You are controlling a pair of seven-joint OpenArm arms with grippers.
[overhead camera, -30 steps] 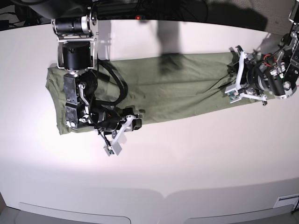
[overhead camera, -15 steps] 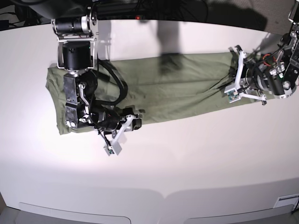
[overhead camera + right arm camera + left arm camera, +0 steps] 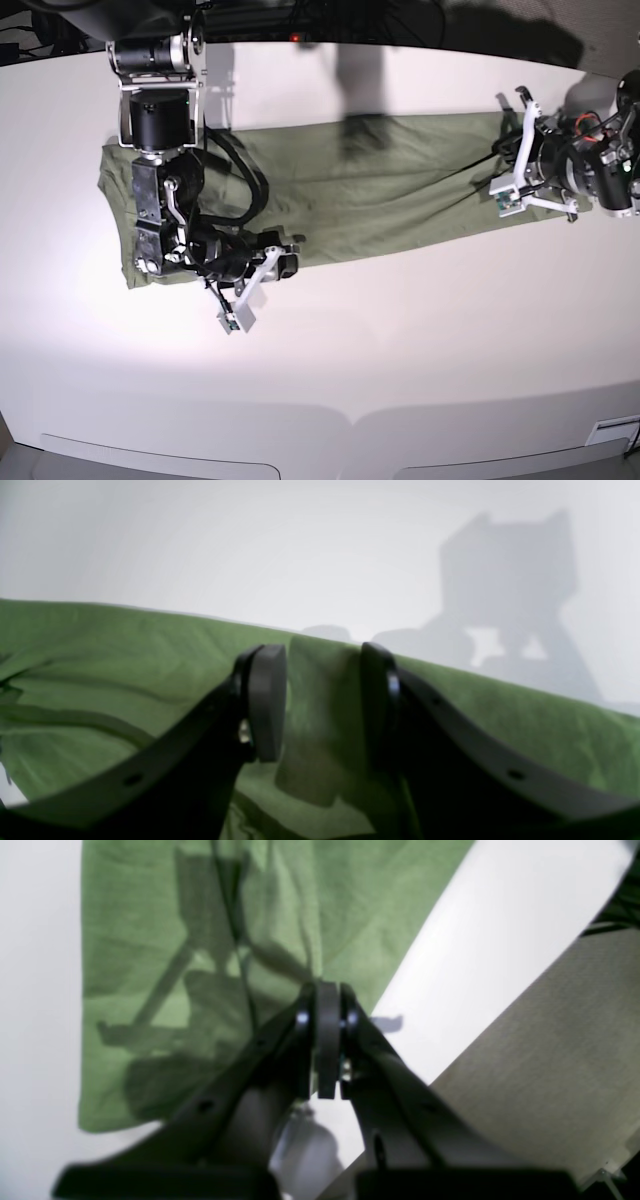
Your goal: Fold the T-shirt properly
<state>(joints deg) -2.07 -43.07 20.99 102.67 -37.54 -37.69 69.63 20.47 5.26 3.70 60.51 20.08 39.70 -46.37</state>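
T-shirt [image 3: 340, 190] collar perhaps beneath folds

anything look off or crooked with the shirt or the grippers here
Nothing damaged. The T-shirt lies as a long wrinkled strip, slightly slanted across the table. The left gripper is shut on its end edge; the right gripper has cloth between its parted fingers, so only one end looks pinched.

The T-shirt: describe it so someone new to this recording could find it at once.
On the wide white table, look for the long band of cloth lying between the two arms. That is the T-shirt, sage-green and folded into a narrow wrinkled strip; it is the only cloth and the only coloured thing on the pale surface.
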